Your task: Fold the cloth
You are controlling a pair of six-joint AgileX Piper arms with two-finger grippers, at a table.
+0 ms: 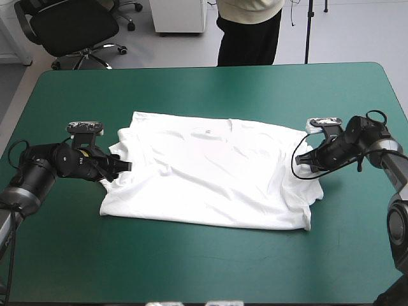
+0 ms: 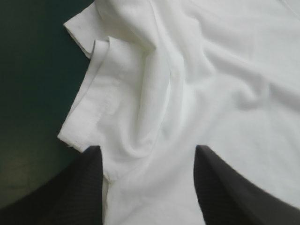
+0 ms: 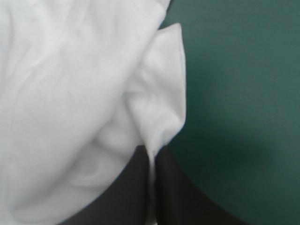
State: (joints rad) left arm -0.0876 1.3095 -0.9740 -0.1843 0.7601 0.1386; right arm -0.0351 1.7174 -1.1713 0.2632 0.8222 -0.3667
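**Shirt spread out, already folded in half**

The T-shirt [image 1: 210, 172] lies folded in half on the teal-green cover [image 1: 191, 268], between the two grippers, with its collar toward the far edge. I see its body turned over on itself, so by my reckoning the spreading is done and part of the folding too.

Both arms reach in low from the sides, one at each sleeve. The left gripper [image 1: 121, 167] has its black fingers spread wide, with the sleeve's [image 2: 89, 108] hem just ahead of them and white cloth lying in the gap between. It grips nothing that I can see. The right gripper [image 1: 305, 167] is pressed nearly together, pinching a thin ridge of the T-shirt at the other sleeve [image 3: 164, 93], which stands up ahead of its tips.
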